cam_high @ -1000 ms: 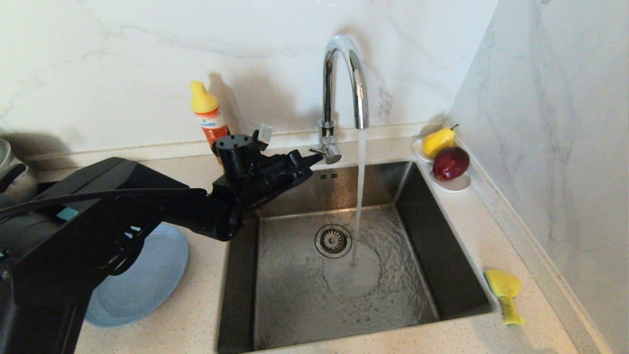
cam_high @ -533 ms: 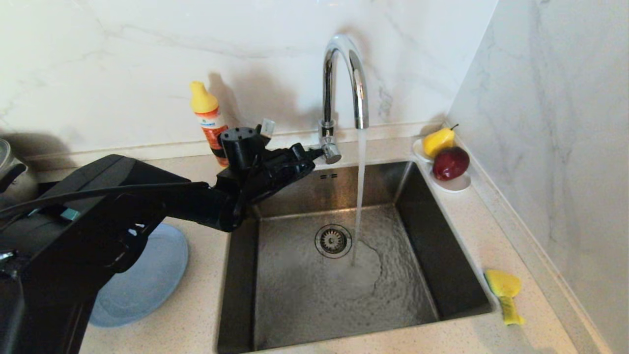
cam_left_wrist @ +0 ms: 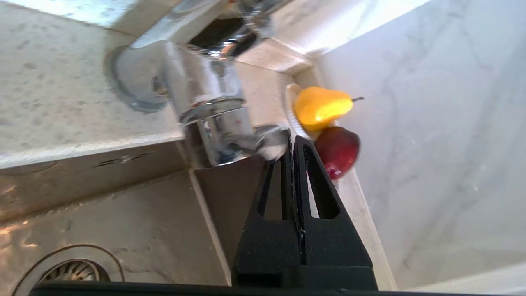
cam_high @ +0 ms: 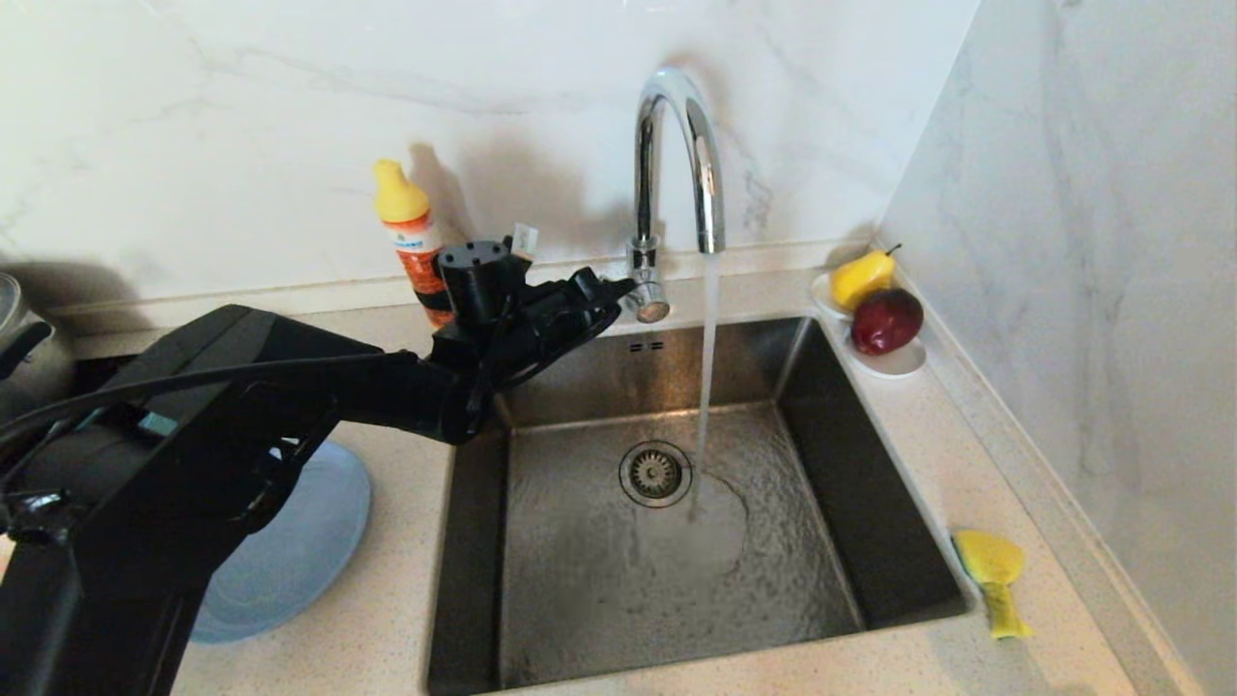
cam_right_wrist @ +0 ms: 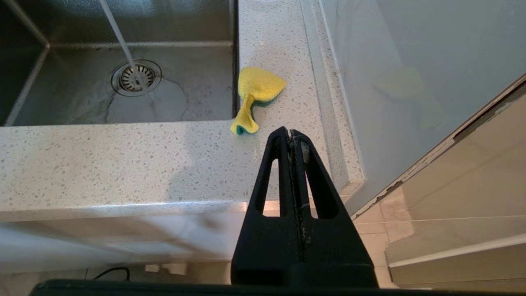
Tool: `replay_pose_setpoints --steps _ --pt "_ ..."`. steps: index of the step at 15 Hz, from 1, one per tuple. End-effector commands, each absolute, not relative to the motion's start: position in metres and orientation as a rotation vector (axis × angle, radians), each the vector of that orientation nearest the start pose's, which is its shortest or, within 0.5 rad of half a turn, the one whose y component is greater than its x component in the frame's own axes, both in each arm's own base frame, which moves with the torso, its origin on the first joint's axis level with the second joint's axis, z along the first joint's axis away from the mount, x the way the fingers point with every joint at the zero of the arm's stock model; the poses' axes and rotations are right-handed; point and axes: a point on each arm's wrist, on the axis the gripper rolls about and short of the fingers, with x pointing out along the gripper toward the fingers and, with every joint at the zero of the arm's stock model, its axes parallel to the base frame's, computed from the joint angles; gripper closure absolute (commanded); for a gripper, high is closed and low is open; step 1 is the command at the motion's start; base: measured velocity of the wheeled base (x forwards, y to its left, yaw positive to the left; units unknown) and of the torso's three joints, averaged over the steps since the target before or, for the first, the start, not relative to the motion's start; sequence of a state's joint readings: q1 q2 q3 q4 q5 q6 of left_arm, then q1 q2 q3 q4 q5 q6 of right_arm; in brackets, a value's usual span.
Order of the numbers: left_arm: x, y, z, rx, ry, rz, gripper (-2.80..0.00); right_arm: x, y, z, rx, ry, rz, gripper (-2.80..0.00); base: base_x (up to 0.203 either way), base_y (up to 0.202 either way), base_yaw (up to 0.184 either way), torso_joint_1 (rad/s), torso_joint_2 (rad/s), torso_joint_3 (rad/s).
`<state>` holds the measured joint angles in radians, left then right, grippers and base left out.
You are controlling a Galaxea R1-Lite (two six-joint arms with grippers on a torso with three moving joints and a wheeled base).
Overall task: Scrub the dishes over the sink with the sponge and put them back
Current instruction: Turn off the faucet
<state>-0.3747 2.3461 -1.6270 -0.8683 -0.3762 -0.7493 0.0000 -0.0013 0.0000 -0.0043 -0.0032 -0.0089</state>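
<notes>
Chrome tap running into the stainless steel sink, seen from the head camera. Left gripper reaching across the sink's back left corner, tips pressed together and holding nothing, right against the tap's lever. Slate-blue plate on the counter left of the sink, partly hidden under the arm. Yellow sponge on the counter just right of the sink's near corner. Orange detergent bottle behind the arm; pear and red fruit on a white saucer at the far right corner.

Left wrist view — black fingers closed flat on each other, tips at the blurred chrome lever; pear and red fruit beyond.

Right wrist view — right gripper closed and empty, off the counter's front edge; sponge ahead, beside the sink rim.
</notes>
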Motion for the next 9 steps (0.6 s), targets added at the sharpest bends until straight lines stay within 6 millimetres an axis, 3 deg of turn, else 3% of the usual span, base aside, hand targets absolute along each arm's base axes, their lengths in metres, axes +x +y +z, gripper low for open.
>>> replay_pose_setpoints --steps 1,9 --pt "0.4558 -0.1877 0.1660 -0.716 0.140 -0.763 0.00 -0.0228 -0.0001 0.0760 -0.009 -0.005 -0.003 0.00 0.000 0.000 0.000 0.000 0.00 0.000" --pt "0.4556 -0.1790 0.1719 -0.751 0.123 -0.710 0.00 -0.0228 -0.0001 0.0760 -0.009 -0.005 -0.003 0.00 0.000 0.000 0.000 0.000 0.00 0.000"
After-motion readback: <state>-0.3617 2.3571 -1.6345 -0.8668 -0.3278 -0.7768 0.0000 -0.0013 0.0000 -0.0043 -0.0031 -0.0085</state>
